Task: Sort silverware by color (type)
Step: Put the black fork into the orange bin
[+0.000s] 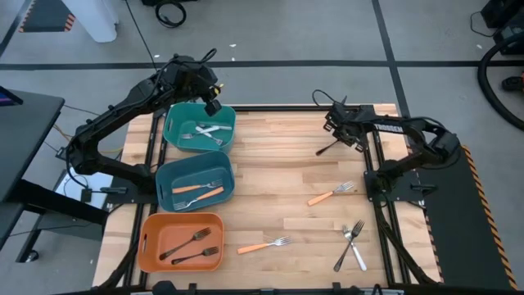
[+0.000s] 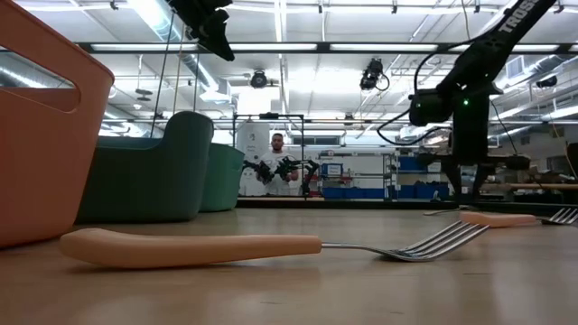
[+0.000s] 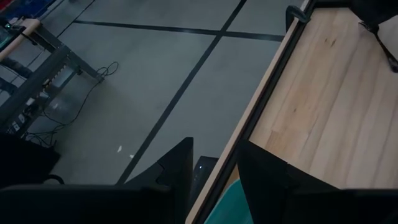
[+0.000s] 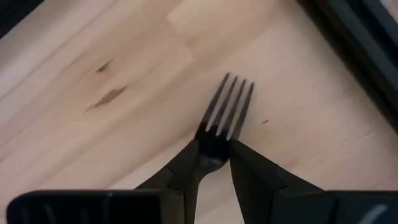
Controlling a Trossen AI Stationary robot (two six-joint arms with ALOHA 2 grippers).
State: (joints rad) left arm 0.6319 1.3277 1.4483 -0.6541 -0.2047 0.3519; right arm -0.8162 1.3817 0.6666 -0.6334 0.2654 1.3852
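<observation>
My right gripper [image 1: 345, 138] is over the table's far right part, open around a black fork [image 4: 229, 106]. My left gripper [image 1: 212, 106] hovers open above the far rim of the green bin [image 1: 173, 123], which holds white and silver forks [image 1: 205, 131]. The teal bin [image 1: 164, 176] holds orange-handled forks [image 1: 199, 189]. The orange bin [image 1: 147, 238] holds two black forks [image 1: 187, 244]. Lying flat on the table are two orange-handled forks [image 1: 332, 194] [image 1: 264, 245], and a black fork crossed with a silver one [image 1: 352, 244]. My right gripper has the black fork between its two fingers at the neck [image 4: 214, 154], just behind the tines. The tines [image 4: 231, 99] stick out beyond the fingertips, over the wood. The handle sticks out from the gripper toward the front left. I cannot tell whether the fork is clear of the table.
The three bins stand in a row along the table's left side. The low view has an orange-handled fork [image 2: 226, 248] close in front and the orange bin [image 2: 36, 126] at its left. A person [image 2: 278, 149] stands far back in the room. Bare wood lies mid-table.
</observation>
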